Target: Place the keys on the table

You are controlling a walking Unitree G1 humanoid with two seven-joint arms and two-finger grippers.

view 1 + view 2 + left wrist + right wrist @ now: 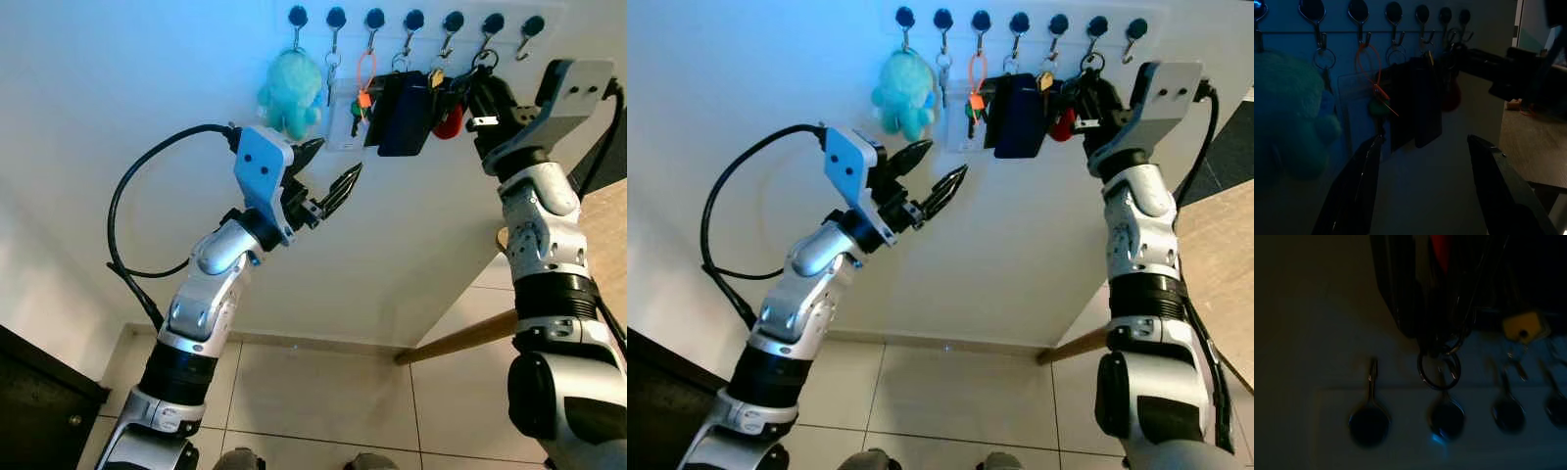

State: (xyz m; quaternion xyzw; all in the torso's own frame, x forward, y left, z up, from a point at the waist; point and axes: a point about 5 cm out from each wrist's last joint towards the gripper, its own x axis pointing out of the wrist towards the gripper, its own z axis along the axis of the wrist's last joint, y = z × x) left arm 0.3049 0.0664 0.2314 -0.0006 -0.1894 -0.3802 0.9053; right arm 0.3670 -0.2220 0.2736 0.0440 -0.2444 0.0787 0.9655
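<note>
Item, nearest: tiled floor [323, 392] lying below, with a wooden table [607, 245] edging in at the robot's right.

Item: left gripper [328, 181], raised before the white wall [147, 98], its two black fingers standing well apart and holding nothing. It is sitting just below and beside a teal plush toy [291, 90] hanging from the hook rack [411, 20].

Item: right gripper [475, 88], reaching up to the rack's right end at a dark bunch with a red tag. Whether its fingers are closed on anything cannot be told, since the head views are hiding them behind the wrist.

Item, farthest: keys [1439, 367], hanging from the second hook from the rack's right end, long axis vertical, ring uppermost on the hook and the bunch dangling straight down (the right wrist view, very dark, is showing this ring looped on its hook; the head views are not resolving it). The left wrist view is showing the orange loop [1369, 63] and dark wallet-like fobs [1418, 103] on the middle hooks.
</note>
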